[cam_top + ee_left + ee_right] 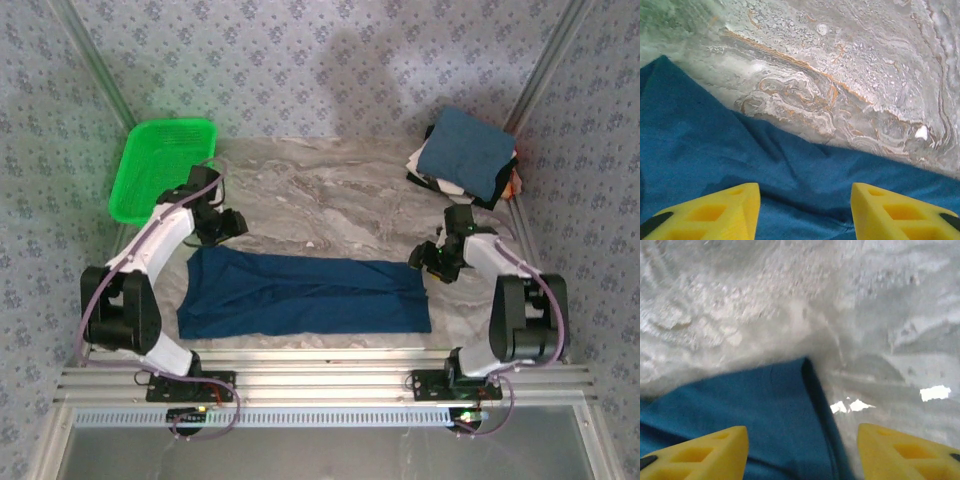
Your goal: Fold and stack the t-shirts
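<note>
Now, teal t-shirt (305, 295) lies flat, a long strip on the near surface (330, 195); left end effector (222, 228) and right end effector (432, 262) sit over its far corners, jaws apart, empty; I'd pinch both layers, fold square, keep edges aligned.

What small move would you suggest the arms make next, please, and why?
Probably lower the right gripper onto the shirt corner beneath it and close, ready to fold that end across. The shirt lies as one long strip, wider than the stack. Both grippers are open and hold no cloth, the right over the far right corner, the left gripper over the far left edge.
</note>
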